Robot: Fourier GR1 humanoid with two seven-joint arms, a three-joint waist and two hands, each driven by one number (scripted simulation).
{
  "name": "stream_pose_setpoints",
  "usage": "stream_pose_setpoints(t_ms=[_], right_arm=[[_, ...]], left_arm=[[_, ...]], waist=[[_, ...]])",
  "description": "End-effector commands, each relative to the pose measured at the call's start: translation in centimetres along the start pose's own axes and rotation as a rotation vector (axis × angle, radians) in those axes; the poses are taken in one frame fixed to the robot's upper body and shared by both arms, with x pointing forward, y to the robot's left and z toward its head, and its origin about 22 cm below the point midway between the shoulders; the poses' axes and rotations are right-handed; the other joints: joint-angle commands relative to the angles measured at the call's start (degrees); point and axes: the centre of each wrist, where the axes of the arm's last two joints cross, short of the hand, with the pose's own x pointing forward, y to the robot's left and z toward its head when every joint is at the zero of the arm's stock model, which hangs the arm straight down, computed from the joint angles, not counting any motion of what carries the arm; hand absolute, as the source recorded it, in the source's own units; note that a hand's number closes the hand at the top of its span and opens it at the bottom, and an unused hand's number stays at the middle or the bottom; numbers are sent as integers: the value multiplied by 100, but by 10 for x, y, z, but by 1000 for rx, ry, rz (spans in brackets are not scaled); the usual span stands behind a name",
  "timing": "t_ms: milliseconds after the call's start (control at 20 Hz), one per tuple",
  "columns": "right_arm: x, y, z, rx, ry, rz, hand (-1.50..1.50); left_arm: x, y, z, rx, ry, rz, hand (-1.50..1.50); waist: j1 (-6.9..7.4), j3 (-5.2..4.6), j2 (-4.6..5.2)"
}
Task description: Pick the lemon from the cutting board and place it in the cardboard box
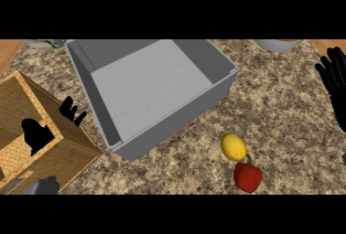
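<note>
Clearly the pick has not begun: the lemon [234, 146] lies on the speckled table [290, 119], touching a red pepper [248, 177], near and right of the grey box [145, 87]. Right robot hand [334, 82] rests released at the right edge; left robot hand [39, 132] straddles the side wall of a wicker basket [47, 109]. Next, the right must come down over the lemon.

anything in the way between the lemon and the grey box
Nothing visible: bare counter lies between the lemon and the grey box. The red pepper sits on the lemon's far side from the box.
</note>
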Motion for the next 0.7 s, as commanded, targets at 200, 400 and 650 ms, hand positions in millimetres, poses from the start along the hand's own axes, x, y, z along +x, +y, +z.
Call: stream_pose_setpoints(t_ms=[200, 400, 650], right_arm=[[39, 82, -19, 130, -264, -201, -150], [-7, 67, -7, -211, -37, 166, 150], [-43, 118, 40, -212, -112, 2, -150]], left_arm=[[24, 12, -2, -11, -202, -416, 0], [18, 11, 7, -45, -183, -462, 0], [13, 6, 21, -12, -197, -474, 0]], waist=[[247, 18, 129], [204, -4, 124], [112, 12, 112]])
